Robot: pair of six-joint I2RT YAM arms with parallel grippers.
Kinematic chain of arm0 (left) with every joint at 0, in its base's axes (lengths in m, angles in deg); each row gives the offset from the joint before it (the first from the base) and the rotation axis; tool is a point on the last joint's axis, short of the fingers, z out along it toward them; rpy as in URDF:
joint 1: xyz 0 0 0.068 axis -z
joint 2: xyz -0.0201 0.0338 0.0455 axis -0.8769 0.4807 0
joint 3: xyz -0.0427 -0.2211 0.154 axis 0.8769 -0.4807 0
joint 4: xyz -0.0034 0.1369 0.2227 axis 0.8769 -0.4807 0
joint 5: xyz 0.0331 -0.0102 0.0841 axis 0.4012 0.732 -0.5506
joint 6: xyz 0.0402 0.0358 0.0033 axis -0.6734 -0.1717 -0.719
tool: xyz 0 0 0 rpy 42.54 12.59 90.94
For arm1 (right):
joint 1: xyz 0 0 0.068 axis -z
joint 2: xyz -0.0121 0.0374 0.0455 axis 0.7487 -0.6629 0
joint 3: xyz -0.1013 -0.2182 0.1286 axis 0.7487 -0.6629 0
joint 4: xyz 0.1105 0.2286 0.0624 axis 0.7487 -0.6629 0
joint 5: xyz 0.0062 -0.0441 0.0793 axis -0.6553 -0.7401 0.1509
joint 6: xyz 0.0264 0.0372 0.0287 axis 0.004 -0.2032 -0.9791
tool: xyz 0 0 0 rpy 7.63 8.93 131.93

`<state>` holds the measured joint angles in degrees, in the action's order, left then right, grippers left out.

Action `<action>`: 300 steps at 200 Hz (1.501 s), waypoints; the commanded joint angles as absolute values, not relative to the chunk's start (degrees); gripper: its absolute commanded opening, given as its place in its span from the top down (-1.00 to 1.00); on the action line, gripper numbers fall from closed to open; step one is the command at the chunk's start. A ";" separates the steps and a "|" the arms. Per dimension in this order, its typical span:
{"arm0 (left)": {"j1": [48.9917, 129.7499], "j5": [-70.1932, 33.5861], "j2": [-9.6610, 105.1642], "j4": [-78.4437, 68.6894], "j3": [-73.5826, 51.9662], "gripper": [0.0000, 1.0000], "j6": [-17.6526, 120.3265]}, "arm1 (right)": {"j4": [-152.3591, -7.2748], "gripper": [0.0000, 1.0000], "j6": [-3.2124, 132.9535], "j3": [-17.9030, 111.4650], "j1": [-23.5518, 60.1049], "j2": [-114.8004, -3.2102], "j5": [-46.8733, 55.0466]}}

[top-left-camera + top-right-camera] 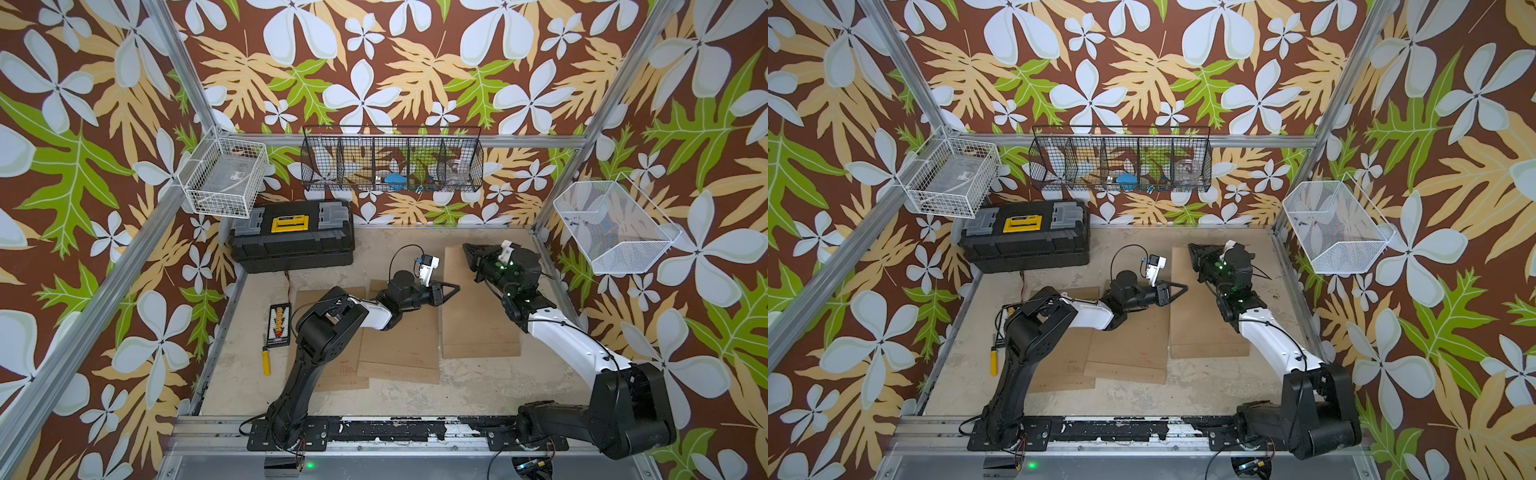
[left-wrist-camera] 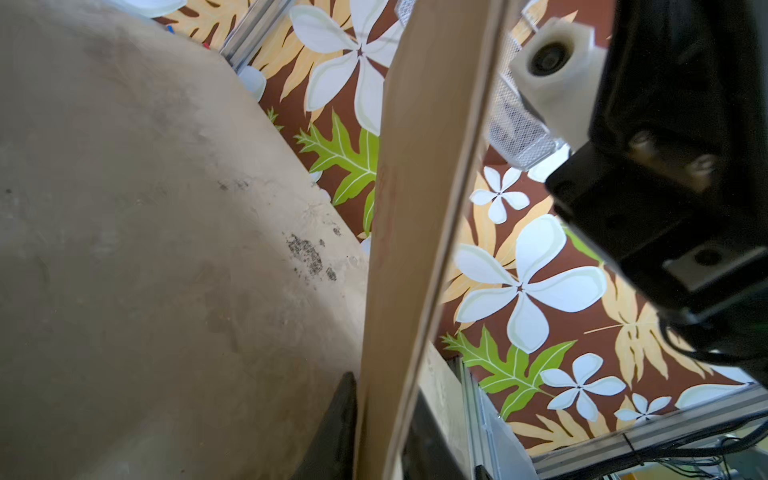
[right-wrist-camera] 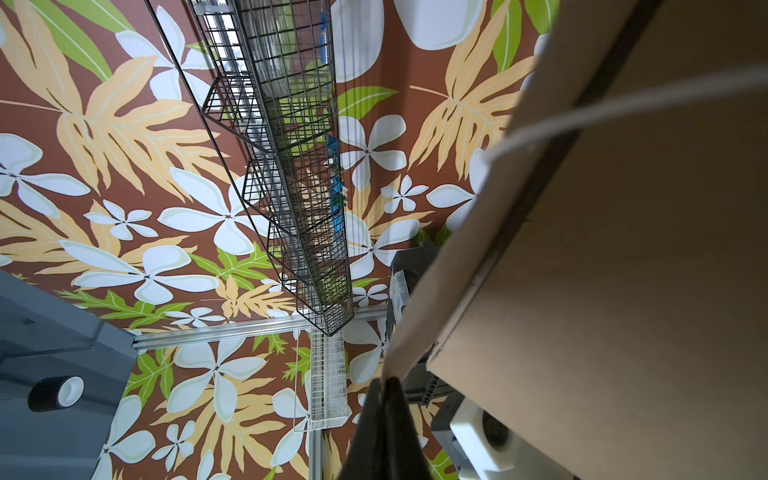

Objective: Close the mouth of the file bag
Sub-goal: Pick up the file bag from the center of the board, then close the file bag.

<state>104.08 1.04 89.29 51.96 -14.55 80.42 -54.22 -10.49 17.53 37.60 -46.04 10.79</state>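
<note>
The right claw [image 3: 384, 384] pinches a flap edge of the brown file bag [image 3: 623, 291], black wire rack [image 3: 291, 187] beyond

Lab test cell: alu-profile frame [image 1: 183, 70], printed floral backdrop [image 1: 374, 62], wire baskets [image 1: 357, 137], toolbox [image 1: 291, 237] on worn bench [image 1: 415, 399].

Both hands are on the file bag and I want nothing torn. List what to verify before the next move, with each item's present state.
1. Grip of the right hand on the flap: ok, shut on its corner.
2. Grip of the left hand: ok, paper of the file bag runs between its fingers.
3. Mouth closed: not ok, the flap stands raised off the bag.
4. The string clear of the fingers: ok, it crosses the bag apart from them.
5. Closure button: cannot tell, none visible.
6. The other two file bags out of the way: ok, flat beside it, partly under the left arm.
</note>
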 commanded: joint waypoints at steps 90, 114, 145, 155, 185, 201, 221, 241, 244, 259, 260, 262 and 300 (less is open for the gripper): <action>98.79 -2.67 61.65 27.82 -18.51 1.00 61.55 | -74.00 0.12 21.92 32.39 36.79 -35.66 20.37; 94.94 -1.47 55.34 19.13 -19.50 1.00 56.20 | -78.35 0.09 33.83 29.73 36.79 -32.12 16.04; 90.01 5.40 48.59 11.43 -21.68 1.00 48.81 | -80.07 0.05 45.98 24.68 36.71 -31.70 14.43; 88.06 7.34 46.64 9.81 -22.24 1.00 47.81 | -79.54 0.09 48.21 23.19 36.61 -31.62 14.24; 82.74 13.59 42.80 6.11 -22.35 1.00 48.06 | -75.29 0.20 54.95 17.54 33.98 -30.26 12.39; 81.75 15.13 41.04 3.24 -21.25 1.00 46.47 | -71.55 0.20 58.86 13.52 30.05 -29.05 9.45; 81.67 16.25 39.63 0.21 -19.60 1.00 44.60 | -64.47 0.19 61.90 7.77 25.75 -27.21 6.49; 81.67 17.01 38.23 0.17 -19.27 1.00 44.70 | -59.96 0.20 63.10 4.24 25.05 -26.46 6.13; 81.66 17.15 38.17 0.17 -19.20 1.00 44.72 | -59.61 0.20 63.40 4.00 25.09 -26.45 6.05; 81.66 18.36 37.83 0.17 -18.97 1.00 45.27 | -58.74 0.21 64.48 3.43 25.06 -27.10 6.13; 81.66 18.48 37.81 0.17 -18.97 1.00 45.32 | -58.68 0.21 64.58 3.43 25.08 -27.18 6.23; 81.71 18.66 37.76 0.17 -18.96 1.00 45.40 | -58.59 0.21 64.74 3.47 25.10 -27.29 6.37; 81.75 20.22 36.70 0.52 -18.69 1.00 46.18 | -55.52 0.23 65.03 3.48 24.90 -29.13 10.34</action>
